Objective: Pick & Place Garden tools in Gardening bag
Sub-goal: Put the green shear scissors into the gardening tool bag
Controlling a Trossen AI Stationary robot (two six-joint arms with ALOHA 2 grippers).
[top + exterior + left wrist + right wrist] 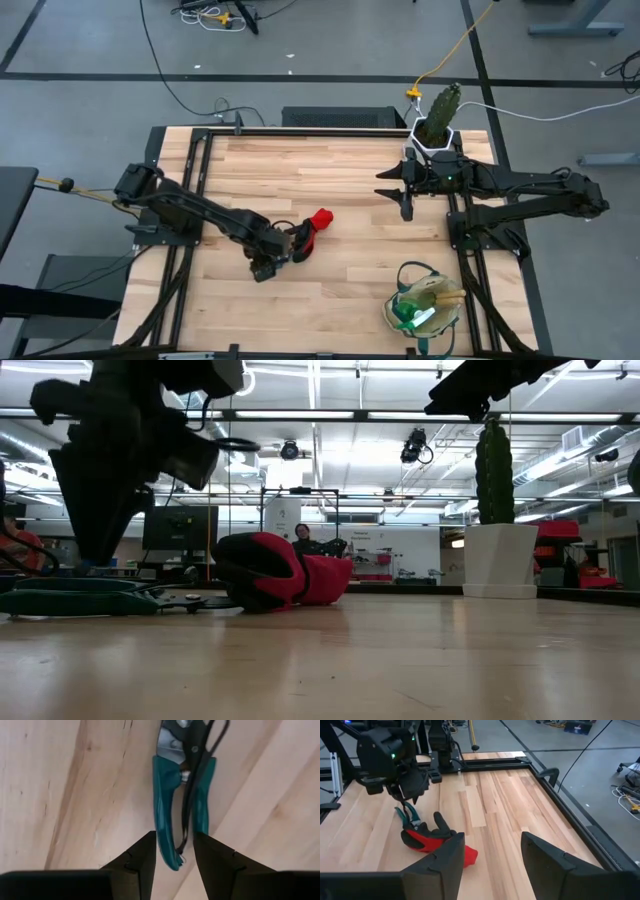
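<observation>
High view gave us the desk [340,190] first, a broad top of pale wooden planks inside a black metal frame. We saw the gardening bag [425,306], round beige canvas with dark green trim, near the desk's front right corner, with a green-and-white item inside. At the far right edge stood a ribbed green cactus [442,108] in an angular white pot. The right gripper [406,186] hung over the desk just in front of that pot, its two dark fingers spread apart around nothing. Mid-desk lay the gloves [312,228], soft red fabric with black fingers, crumpled in a heap. Just beside them the left gripper [175,852] pointed down at the pruners [180,795], its fingers parted on either side of the smooth teal handles without yet pressing them. The pruners lay flat on the wood, metal blades nearest the gloves.
</observation>
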